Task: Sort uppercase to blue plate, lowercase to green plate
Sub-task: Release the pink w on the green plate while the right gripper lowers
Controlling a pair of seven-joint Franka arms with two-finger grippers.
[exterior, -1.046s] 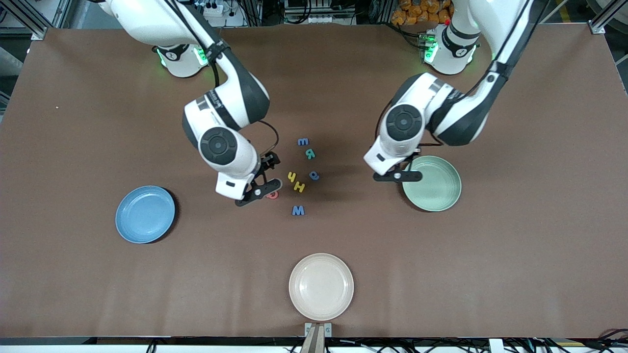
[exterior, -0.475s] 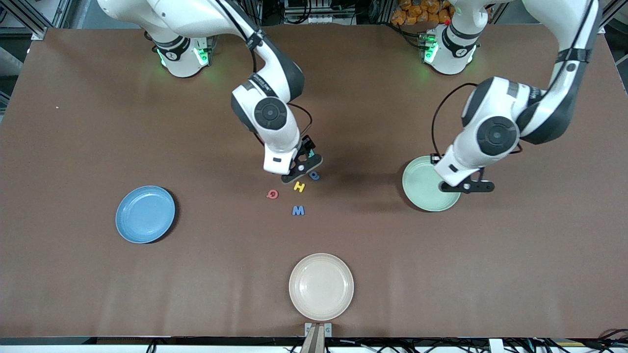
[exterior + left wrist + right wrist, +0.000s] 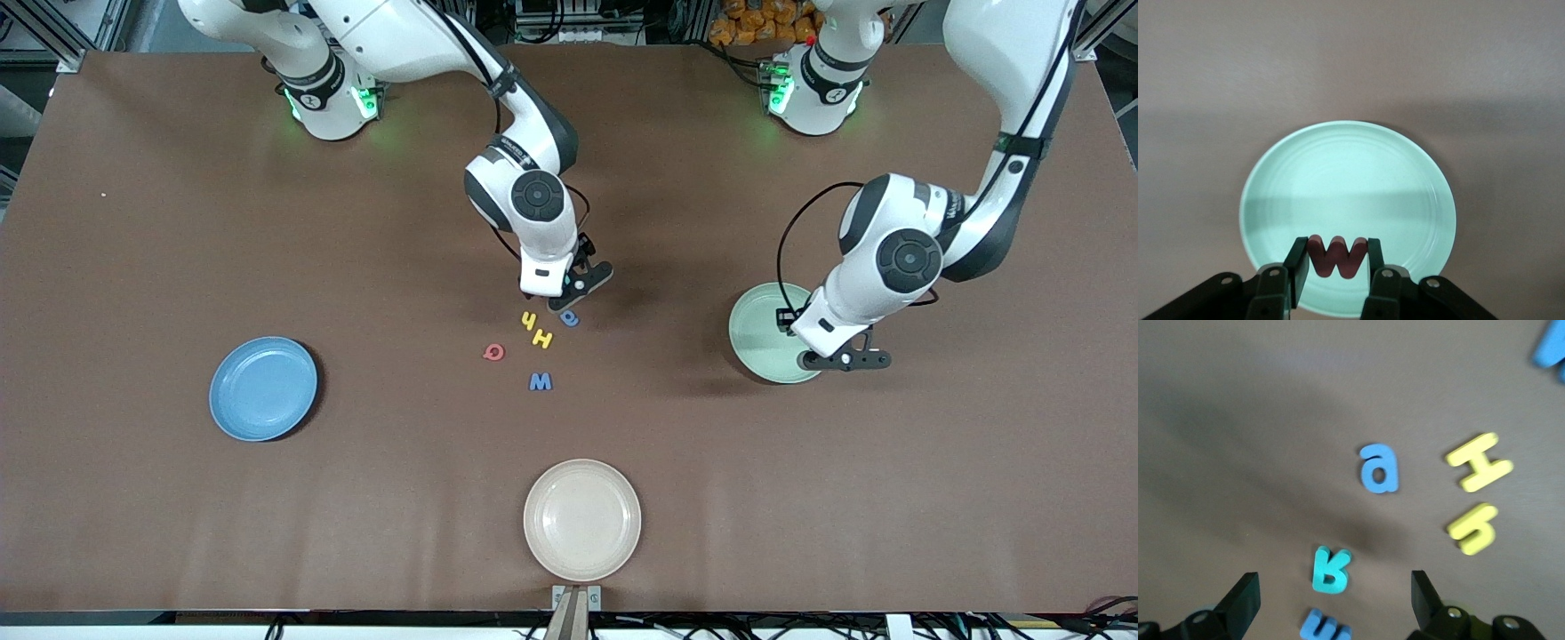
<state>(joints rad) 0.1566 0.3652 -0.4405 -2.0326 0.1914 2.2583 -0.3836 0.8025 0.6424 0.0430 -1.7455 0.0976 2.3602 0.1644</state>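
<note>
My left gripper (image 3: 1336, 250) is shut on a red lowercase w (image 3: 1337, 259), held upright over the pale green plate (image 3: 1345, 173). In the front view this gripper (image 3: 845, 360) hangs over the green plate's (image 3: 763, 331) rim. My right gripper (image 3: 1333, 592) is open over the teal R (image 3: 1331, 570) and the small blue m (image 3: 1325, 630), which the front view hides under that gripper (image 3: 580, 286). Blue a (image 3: 570, 318), yellow h (image 3: 528, 321), yellow H (image 3: 542, 339), red Q (image 3: 493, 353) and blue W (image 3: 540, 381) lie mid-table. The blue plate (image 3: 262, 388) sits toward the right arm's end.
A cream plate (image 3: 582, 520) lies near the table's front edge, nearer to the camera than the letters. In the right wrist view the blue a (image 3: 1378, 468), yellow H (image 3: 1478, 461) and yellow h (image 3: 1473, 529) lie beside the R.
My right gripper has swung from beside the red Q to over the R and m. My left gripper has crossed the green plate toward the left arm's end, still gripping the w.
</note>
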